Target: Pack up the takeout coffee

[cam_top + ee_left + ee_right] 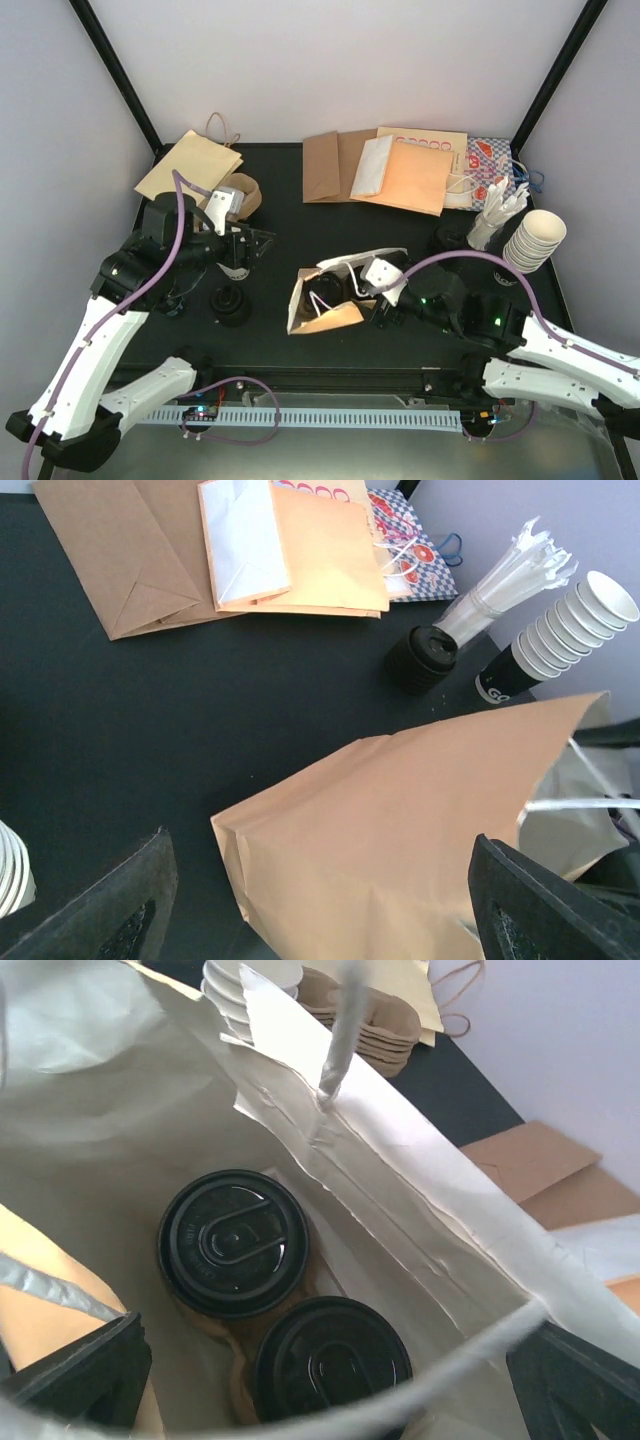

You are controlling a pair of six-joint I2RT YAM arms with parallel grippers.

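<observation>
Takeout coffee cups bagged, packing nearly done
Both stand in a pulp carrier at the bottom of the paper bag on the table. Right gripper hangs over its mouth, left gripper near it, jaws of both apart and empty; next move likely calls for lifting clear of the white handle.

Paper bag: tan outside, white lining, white handles. Takeout coffee lids: glossy black. Carrier beneath them: brown. Table: matte black. Brown flat bag: plain kraft. Orange flat bag: pale, unpatterned. Checked bag: blue-and-white check, red marks. Stacked cups: cream.
</observation>
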